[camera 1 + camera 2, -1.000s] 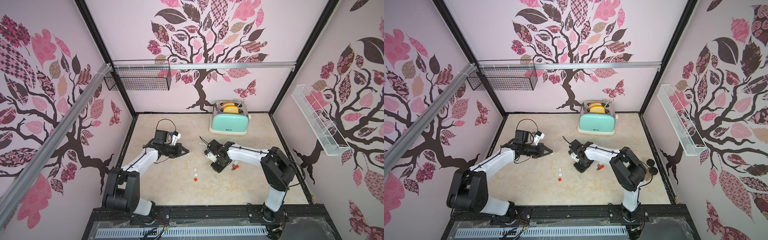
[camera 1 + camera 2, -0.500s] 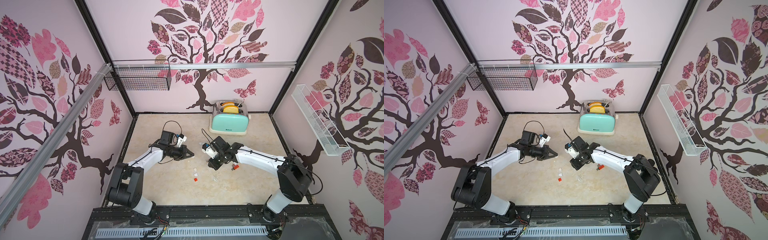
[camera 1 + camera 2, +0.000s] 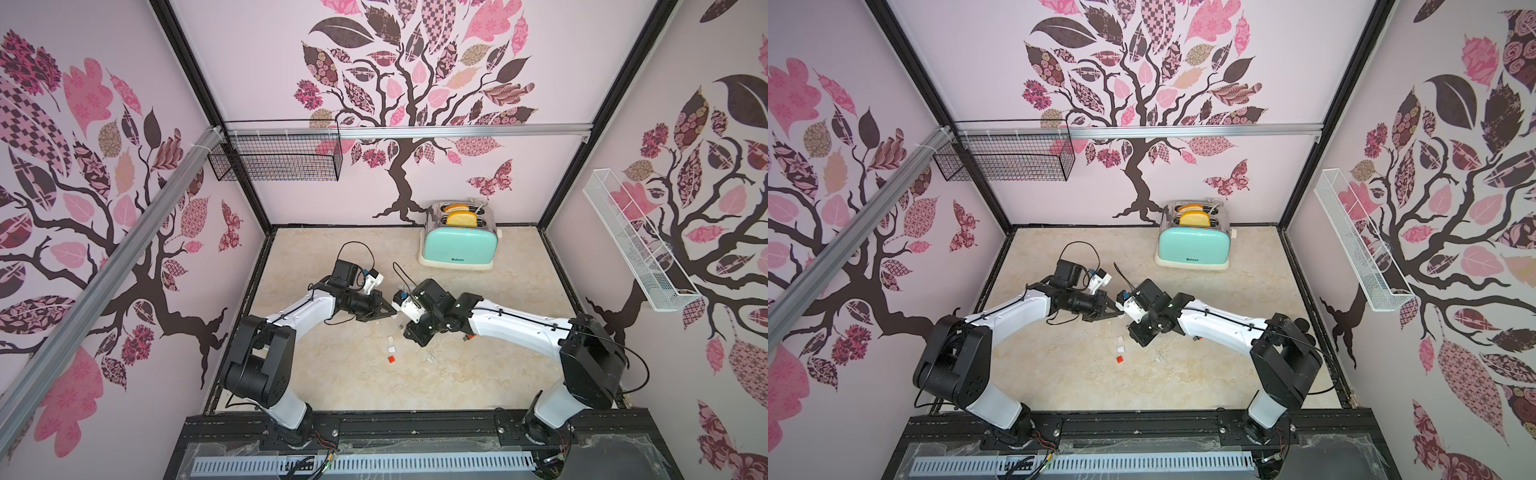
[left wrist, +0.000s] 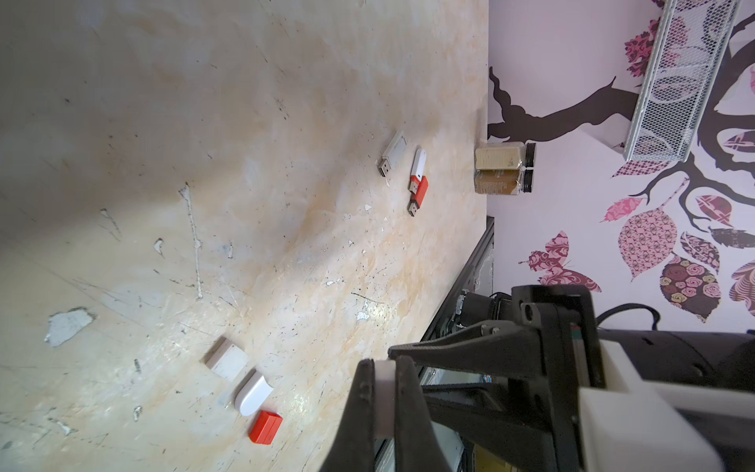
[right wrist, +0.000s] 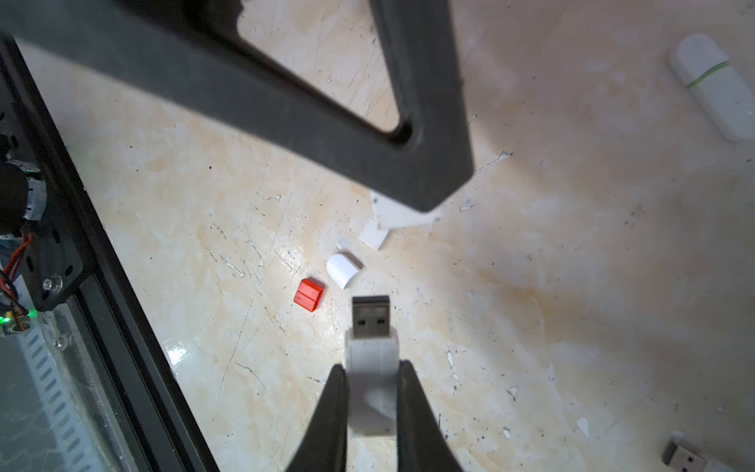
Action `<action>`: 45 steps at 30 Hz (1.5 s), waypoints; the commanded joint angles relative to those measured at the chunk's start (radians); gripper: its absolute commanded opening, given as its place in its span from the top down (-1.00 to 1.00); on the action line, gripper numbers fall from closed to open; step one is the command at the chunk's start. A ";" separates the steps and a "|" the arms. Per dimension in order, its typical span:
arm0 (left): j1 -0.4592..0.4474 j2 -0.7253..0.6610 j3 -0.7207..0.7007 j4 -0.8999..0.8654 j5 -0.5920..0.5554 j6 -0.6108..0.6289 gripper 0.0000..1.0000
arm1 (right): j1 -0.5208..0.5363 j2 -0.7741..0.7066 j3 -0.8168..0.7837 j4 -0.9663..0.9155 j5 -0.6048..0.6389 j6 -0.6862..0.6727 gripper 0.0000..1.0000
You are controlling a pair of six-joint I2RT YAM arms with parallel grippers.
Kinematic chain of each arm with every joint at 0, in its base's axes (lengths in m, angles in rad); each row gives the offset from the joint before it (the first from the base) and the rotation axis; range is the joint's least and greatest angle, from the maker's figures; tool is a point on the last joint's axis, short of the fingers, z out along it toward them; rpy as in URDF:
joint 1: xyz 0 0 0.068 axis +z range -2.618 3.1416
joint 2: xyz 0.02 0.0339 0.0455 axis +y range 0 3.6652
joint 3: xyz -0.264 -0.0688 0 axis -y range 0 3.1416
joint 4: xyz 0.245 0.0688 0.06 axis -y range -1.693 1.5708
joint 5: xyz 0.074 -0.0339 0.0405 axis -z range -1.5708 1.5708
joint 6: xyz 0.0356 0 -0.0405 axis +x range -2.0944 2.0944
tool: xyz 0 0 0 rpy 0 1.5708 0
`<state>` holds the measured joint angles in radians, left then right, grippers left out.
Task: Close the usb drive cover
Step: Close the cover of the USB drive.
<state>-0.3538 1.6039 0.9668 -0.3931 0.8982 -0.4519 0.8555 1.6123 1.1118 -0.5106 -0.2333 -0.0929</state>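
Note:
My right gripper [image 5: 371, 370] is shut on a white usb drive [image 5: 370, 347], whose bare metal plug sticks out past the fingertips. My left gripper [image 4: 384, 365] is shut on a small white cover [image 4: 384, 392]. In both top views the two grippers meet tip to tip above the middle of the table, left [image 3: 388, 311] and right [image 3: 409, 330]. From the right wrist, the left gripper's black finger [image 5: 429, 163] hangs just beyond the plug, with the white cover [image 5: 394, 214] showing under its tip. Plug and cover are still apart.
Three loose caps lie on the table under the grippers: flat white [image 4: 228, 359], rounded white [image 4: 253, 394], red [image 4: 265, 427]. Other uncapped drives [image 4: 417, 171] lie further right, a capped green-striped one [image 5: 715, 81] behind the grippers. Toaster [image 3: 457, 241] at the back, spice jars [image 4: 504, 171] by the right wall.
Both arms have reached in toward the middle of the table. The two grippers have closed the gap between them and now face each other, each still shut on its piece.

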 commanded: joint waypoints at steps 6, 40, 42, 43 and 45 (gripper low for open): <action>-0.029 0.032 0.038 -0.065 -0.006 0.027 1.00 | 0.013 0.028 0.051 0.017 0.053 0.010 0.98; -0.040 0.034 0.042 -0.089 -0.070 0.050 1.00 | 0.021 -0.002 0.061 0.046 0.052 0.030 0.98; -0.040 0.034 0.039 -0.085 -0.072 0.047 1.00 | 0.021 -0.008 0.061 0.053 0.047 0.033 0.99; -0.042 0.038 0.037 -0.078 -0.069 0.040 1.00 | 0.021 -0.011 0.053 0.066 0.043 0.033 0.99; -0.049 0.043 0.042 -0.084 -0.071 0.043 1.00 | 0.022 -0.009 0.049 0.078 0.044 0.032 0.99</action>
<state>-0.3904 1.6318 1.0077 -0.4812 0.8387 -0.4191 0.8684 1.6424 1.1381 -0.4797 -0.1787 -0.0673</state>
